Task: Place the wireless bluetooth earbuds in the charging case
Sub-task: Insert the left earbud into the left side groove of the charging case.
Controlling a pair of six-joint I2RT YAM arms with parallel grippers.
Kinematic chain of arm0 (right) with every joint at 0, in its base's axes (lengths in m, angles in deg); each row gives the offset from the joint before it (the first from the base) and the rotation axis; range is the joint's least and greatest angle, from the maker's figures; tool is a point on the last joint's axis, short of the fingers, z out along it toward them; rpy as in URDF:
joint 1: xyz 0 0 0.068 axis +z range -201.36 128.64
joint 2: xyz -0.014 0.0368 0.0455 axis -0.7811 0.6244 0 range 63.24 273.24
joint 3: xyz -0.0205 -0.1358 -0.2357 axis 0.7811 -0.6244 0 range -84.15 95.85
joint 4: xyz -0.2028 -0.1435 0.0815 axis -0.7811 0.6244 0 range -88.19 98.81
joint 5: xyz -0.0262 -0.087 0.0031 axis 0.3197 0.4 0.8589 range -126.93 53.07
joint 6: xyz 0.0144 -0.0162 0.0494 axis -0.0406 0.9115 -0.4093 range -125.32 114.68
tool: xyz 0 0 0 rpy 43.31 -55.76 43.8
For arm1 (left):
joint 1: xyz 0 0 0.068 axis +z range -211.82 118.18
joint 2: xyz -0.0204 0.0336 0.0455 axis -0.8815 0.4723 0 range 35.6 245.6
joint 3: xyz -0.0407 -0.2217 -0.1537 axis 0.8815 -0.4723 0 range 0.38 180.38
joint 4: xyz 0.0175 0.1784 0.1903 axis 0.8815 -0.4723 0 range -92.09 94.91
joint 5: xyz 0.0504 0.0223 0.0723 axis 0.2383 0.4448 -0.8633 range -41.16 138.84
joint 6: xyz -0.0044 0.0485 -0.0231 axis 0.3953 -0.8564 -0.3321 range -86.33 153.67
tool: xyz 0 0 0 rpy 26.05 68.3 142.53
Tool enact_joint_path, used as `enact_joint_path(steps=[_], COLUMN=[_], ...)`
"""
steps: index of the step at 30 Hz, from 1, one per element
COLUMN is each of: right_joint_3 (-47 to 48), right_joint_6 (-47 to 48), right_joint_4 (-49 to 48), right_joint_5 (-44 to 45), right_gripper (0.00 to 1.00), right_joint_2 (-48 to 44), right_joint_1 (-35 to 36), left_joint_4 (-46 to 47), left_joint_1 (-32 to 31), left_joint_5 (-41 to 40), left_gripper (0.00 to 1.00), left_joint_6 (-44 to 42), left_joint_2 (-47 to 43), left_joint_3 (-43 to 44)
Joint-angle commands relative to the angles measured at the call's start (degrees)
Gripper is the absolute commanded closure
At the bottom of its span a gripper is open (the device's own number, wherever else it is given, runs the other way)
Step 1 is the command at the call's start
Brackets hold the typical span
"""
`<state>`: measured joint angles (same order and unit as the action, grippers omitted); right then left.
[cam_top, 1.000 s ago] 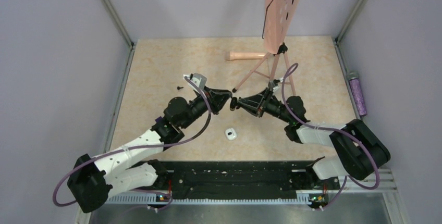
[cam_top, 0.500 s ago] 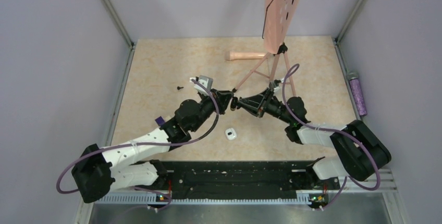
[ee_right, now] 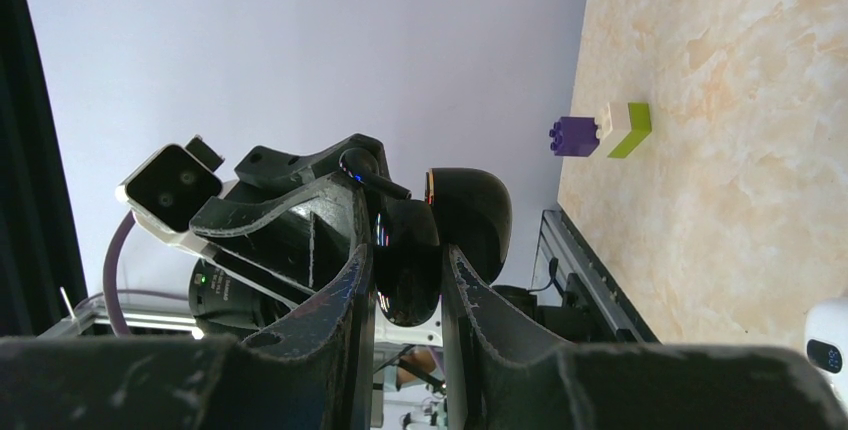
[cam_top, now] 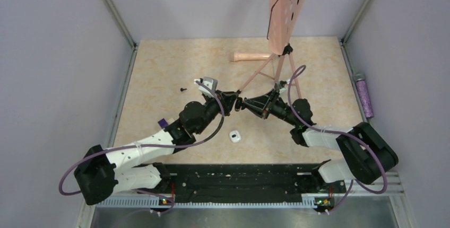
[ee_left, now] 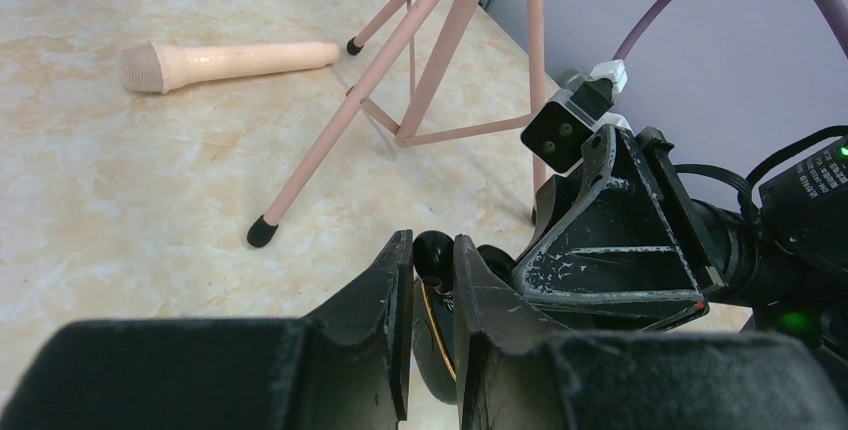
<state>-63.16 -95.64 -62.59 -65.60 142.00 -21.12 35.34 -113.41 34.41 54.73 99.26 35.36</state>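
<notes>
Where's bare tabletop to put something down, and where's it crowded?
Free: far-left, between the loose earbud and the microphone; right side, between the tripod legs and the table edge; near strip right of the small white object. Crowded: the middle, where the left gripper and right gripper close on the charging case.

Soft, even light from above keeps my beige marbled worktop bright, with only faint shadows. In the left wrist view my left tool is soft and dark along the bottom edge. In the right wrist view, small glints streak the glossy black rounded charging case.
</notes>
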Motion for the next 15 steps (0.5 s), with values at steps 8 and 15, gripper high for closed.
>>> enact_joint_path(steps=[8, 15], right_joint_3=[0.01, 0.11], right_joint_6=[-0.61, -0.63], right_joint_4=[-4.7, -4.87], right_joint_5=[0.8, 0.76], right_gripper=[1.0, 1.0], right_joint_2=[-0.23, -0.36], right_joint_1=[0.36, 0.47], left_joint_4=[4.37, 4.32], left_joint_1=[-0.96, -1.47], left_joint_5=[0.65, 0.38], left_gripper=[0.89, 0.89], left_joint_6=[0.01, -0.71], left_joint_2=[1.1, 1.56], left_joint_3=[2.17, 2.45])
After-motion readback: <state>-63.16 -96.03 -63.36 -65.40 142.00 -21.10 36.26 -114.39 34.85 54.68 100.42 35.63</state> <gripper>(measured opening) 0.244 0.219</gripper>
